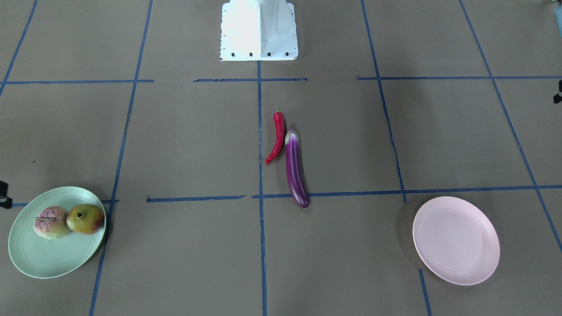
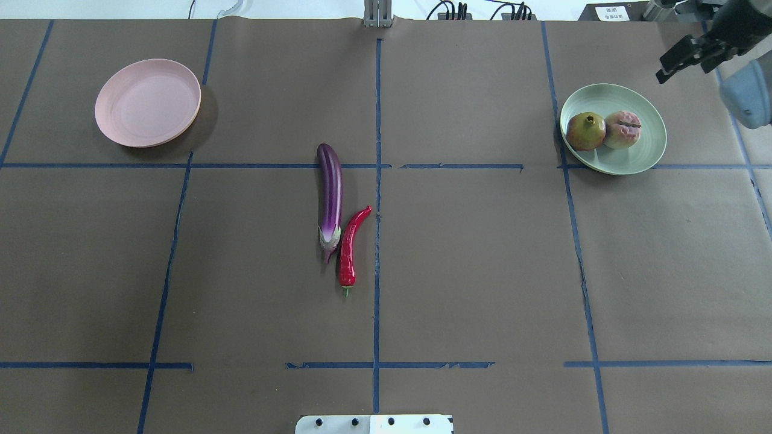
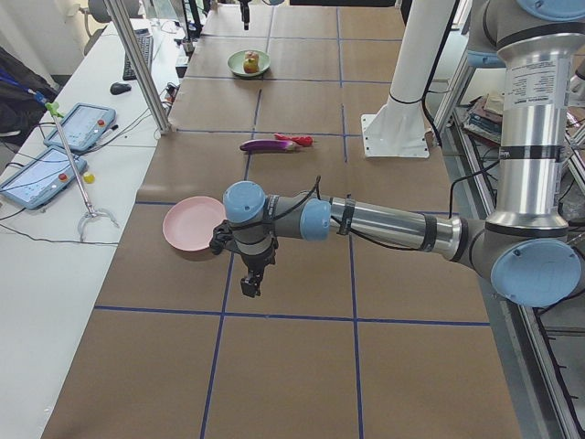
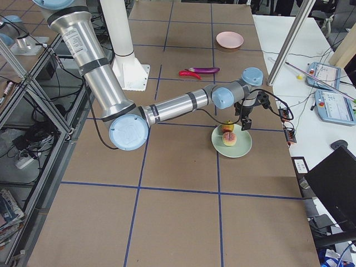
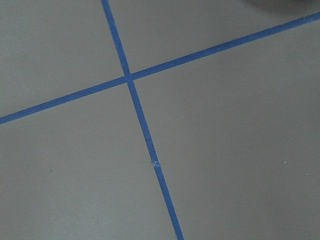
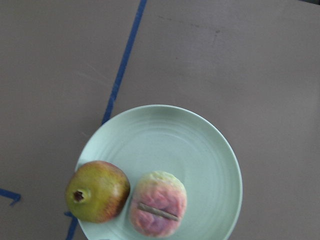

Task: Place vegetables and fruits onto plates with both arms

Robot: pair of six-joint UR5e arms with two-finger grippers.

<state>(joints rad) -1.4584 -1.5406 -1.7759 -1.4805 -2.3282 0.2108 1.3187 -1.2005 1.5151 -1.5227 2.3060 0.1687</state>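
The purple eggplant (image 1: pixel 295 169) and the red chili pepper (image 1: pixel 277 138) lie side by side, touching, at the table's middle. The yellow-green and red fruit (image 2: pixel 585 131) and the pale pink fruit (image 2: pixel 622 129) sit together on the mint green plate (image 2: pixel 639 157), which also shows in the right wrist view (image 6: pixel 165 145). The pink plate (image 2: pixel 148 102) holds nothing. My right gripper (image 2: pixel 684 57) hangs open and empty above the table just beyond the green plate. My left gripper (image 3: pixel 251 283) hovers near the pink plate; it is open.
The white robot base (image 1: pixel 259 30) stands at the table's near edge. Blue tape lines (image 5: pixel 132 85) cross the brown table cover. Tablets (image 3: pixel 41 169) and a reach tool lie on the white bench beside the table.
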